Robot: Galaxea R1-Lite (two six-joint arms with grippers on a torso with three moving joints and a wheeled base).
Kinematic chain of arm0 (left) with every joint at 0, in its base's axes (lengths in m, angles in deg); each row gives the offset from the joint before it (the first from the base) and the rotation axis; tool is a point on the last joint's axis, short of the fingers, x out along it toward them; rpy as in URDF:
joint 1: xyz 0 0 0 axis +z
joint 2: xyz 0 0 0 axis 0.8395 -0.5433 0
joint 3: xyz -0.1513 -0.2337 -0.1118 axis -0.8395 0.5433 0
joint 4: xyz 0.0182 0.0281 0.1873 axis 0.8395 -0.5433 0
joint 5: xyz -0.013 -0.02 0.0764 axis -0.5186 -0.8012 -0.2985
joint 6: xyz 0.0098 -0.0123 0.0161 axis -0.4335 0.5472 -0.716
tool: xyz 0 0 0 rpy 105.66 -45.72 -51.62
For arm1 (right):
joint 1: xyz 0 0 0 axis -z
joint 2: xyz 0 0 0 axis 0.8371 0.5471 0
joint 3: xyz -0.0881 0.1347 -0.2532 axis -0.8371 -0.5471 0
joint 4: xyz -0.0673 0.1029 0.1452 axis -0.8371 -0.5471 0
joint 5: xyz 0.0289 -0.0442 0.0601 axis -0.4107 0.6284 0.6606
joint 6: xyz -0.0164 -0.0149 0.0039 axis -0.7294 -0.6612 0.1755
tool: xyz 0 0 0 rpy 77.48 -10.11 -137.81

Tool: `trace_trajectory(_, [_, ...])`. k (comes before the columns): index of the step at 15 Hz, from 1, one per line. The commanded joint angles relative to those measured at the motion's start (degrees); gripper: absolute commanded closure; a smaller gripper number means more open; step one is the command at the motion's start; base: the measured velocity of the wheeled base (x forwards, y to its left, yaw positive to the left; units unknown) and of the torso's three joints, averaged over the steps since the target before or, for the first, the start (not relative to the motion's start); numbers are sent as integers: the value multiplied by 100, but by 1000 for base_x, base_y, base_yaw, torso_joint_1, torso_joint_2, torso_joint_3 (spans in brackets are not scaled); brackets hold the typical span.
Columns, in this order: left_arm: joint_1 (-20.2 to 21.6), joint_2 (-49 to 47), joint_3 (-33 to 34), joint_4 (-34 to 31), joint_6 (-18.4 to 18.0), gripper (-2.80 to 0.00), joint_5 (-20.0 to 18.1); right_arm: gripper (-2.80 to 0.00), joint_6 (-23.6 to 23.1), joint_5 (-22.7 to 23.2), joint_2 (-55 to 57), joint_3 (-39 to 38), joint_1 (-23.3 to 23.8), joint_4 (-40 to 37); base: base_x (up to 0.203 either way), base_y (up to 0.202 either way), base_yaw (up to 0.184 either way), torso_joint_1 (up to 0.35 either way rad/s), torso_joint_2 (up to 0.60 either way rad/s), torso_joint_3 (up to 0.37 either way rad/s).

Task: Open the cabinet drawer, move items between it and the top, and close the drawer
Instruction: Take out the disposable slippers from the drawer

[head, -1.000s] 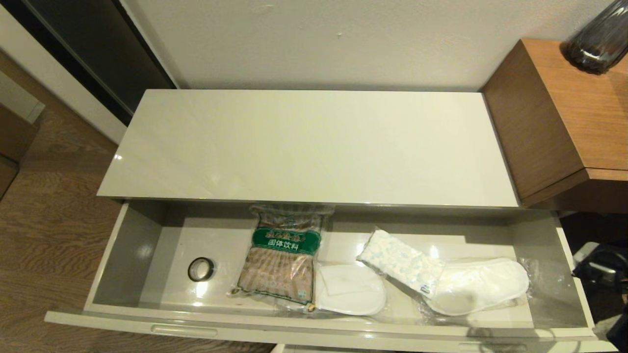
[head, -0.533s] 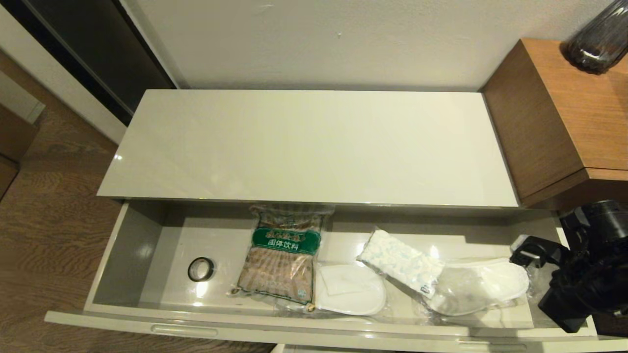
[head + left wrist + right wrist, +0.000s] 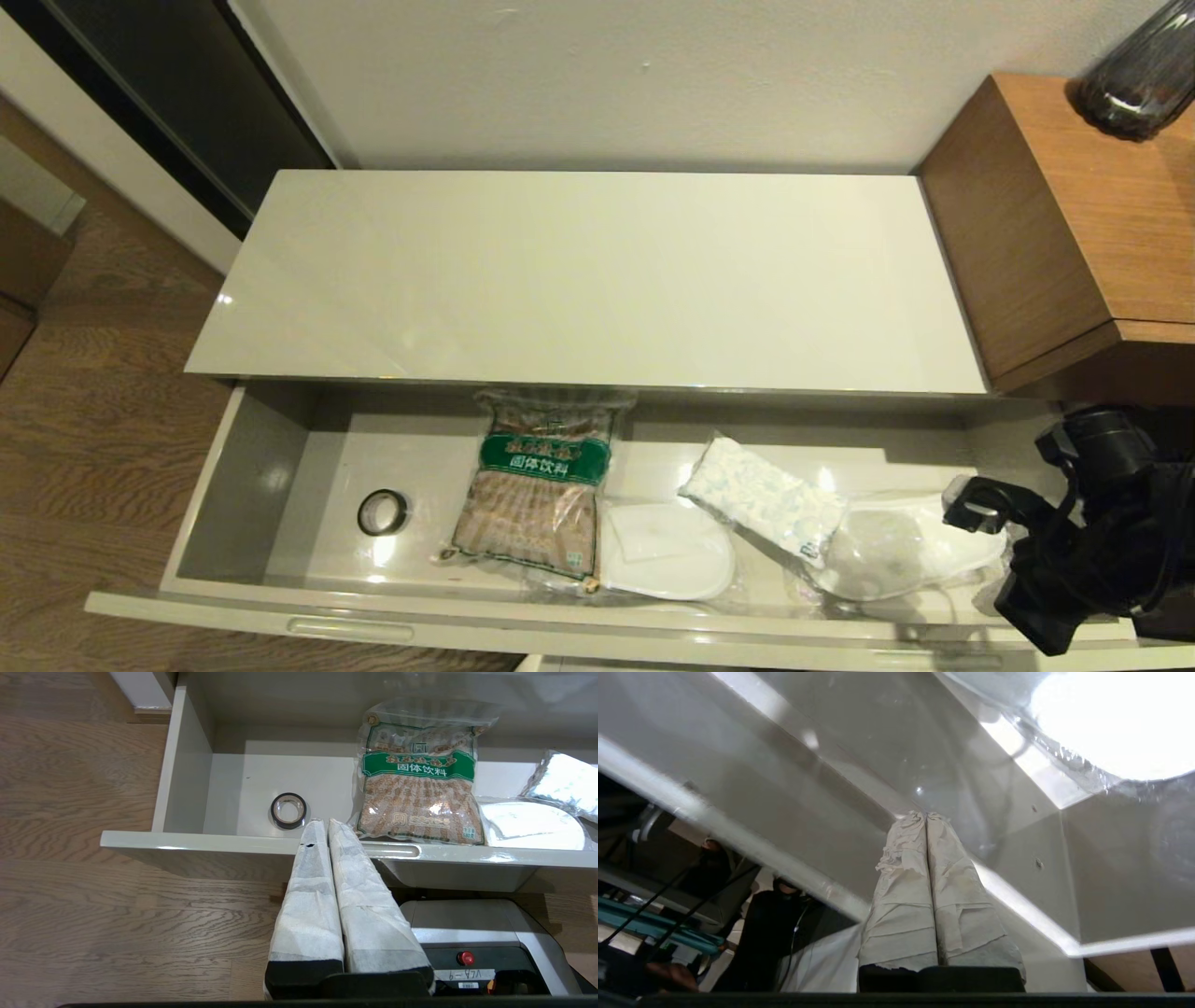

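The cabinet drawer stands pulled out below the cream top, which is bare. In the drawer a white tissue pack lies partly over the right plastic-sealed slipper; another slipper lies beside it. My right arm reaches into the drawer's right end, at the right slipper's outer tip. Its gripper is shut and empty, close above the drawer floor beside the slipper's plastic. My left gripper hangs shut and empty before the drawer front, near a handle slot.
A brown packet with a green band and a small black tape roll lie in the drawer's left half. A taller orange-brown wooden unit with a dark vase stands at the right. Wood floor lies on the left.
My right arm has come into view from the right, dropped into the drawer's right end and moved left to the right slipper's tip. The items have not moved.
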Motion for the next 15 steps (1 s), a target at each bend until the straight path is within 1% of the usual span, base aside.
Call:
trace_trajectory(1, [1, -7, -1, 3, 4, 0, 0, 0, -42, 25, 420, 25, -37, 269, 0, 0, 0, 0, 0, 0])
trace_trajectory(4, [1, -7, -1, 3, 4, 0, 0, 0, -29, 10, 876, 119, -48, 1062, 0, 0, 0, 0, 0, 0])
trace_trajectory(7, [1, -7, -1, 3, 4, 0, 0, 0, -13, -38, 1441, 443, 11, 1760, 0, 0, 0, 0, 0, 0])
trace_trajectory(10, [1, -7, -1, 3, 11, 0, 0, 0, -26, -96, 1888, 676, 149, 2194, 0, 0, 0, 0, 0, 0])
trace_trajectory(11, [1, -7, -1, 3, 4, 0, 0, 0, -31, -149, 2070, 749, 191, 2449, 0, 0, 0, 0, 0, 0])
trace_trajectory(13, [9, -7, -1, 3, 4, 0, 0, 0, -66, -297, 2366, 837, 306, 3193, 0, 0, 0, 0, 0, 0])
trace_trajectory(14, [1, -7, -1, 3, 4, 0, 0, 0, -117, -442, 2460, 879, 377, 3386, 0, 0, 0, 0, 0, 0])
trace_trajectory(15, [1, -7, -1, 3, 4, 0, 0, 0, -143, -591, 2484, 908, 421, 3420, 0, 0, 0, 0, 0, 0])
